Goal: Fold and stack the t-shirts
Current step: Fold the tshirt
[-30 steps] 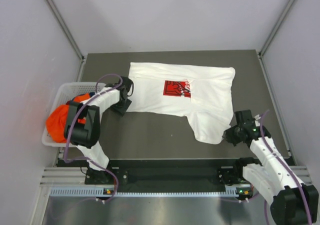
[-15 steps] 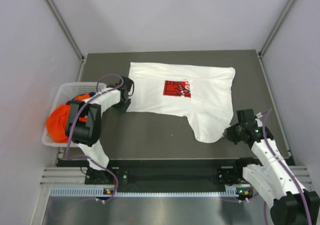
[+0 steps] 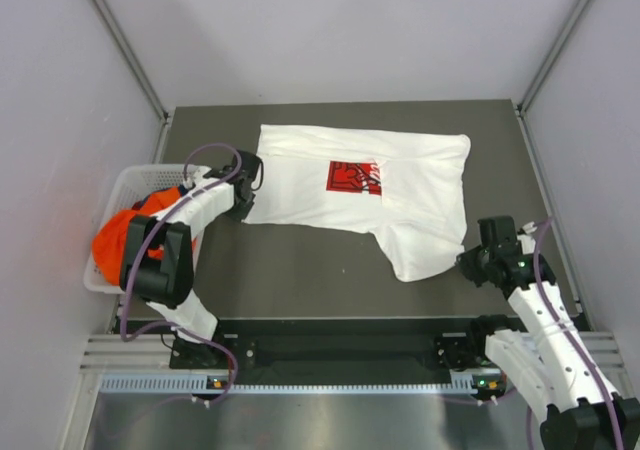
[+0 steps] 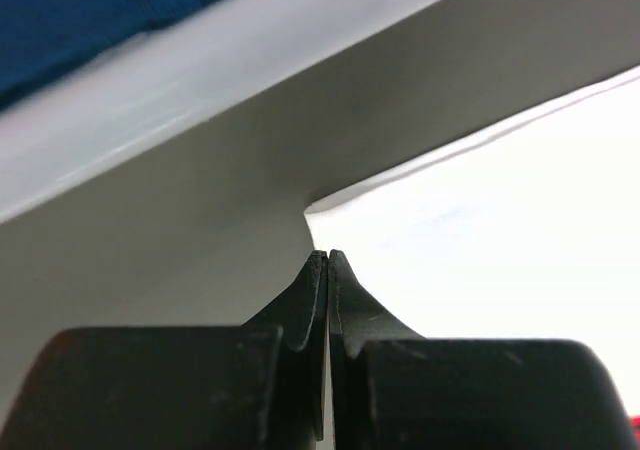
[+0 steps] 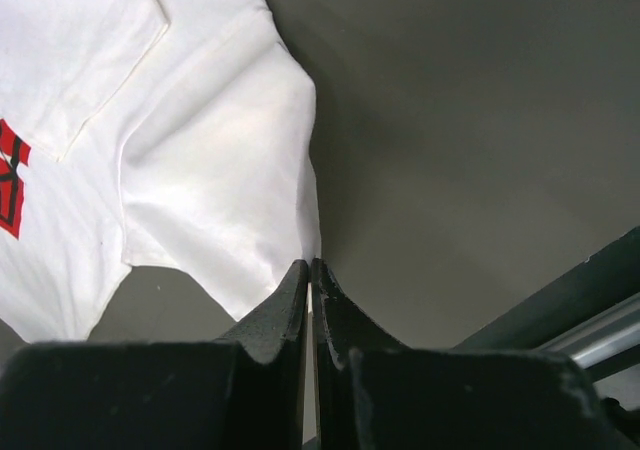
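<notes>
A white t-shirt (image 3: 400,195) with a red chest print (image 3: 354,177) lies spread on the dark table (image 3: 300,265). My left gripper (image 3: 244,206) is at its near-left corner, and in the left wrist view this gripper (image 4: 328,256) is shut on the white t-shirt's (image 4: 500,240) edge. My right gripper (image 3: 467,263) is at the near-right hem; the right wrist view shows it (image 5: 310,263) shut on a pinch of the white cloth (image 5: 220,160). An orange t-shirt (image 3: 115,238) lies bunched in the basket, and dark blue cloth (image 4: 90,10) shows over its rim.
The white lattice basket (image 3: 128,178) stands at the table's left edge, close behind my left gripper; its rim (image 4: 250,65) crosses the upper left of the left wrist view. A metal rail (image 5: 590,305) runs along the near edge by my right gripper. Grey walls enclose the table.
My left gripper has shut on the shirt's near-left corner. My right gripper has shifted slightly right, drawing the near hem with it.
</notes>
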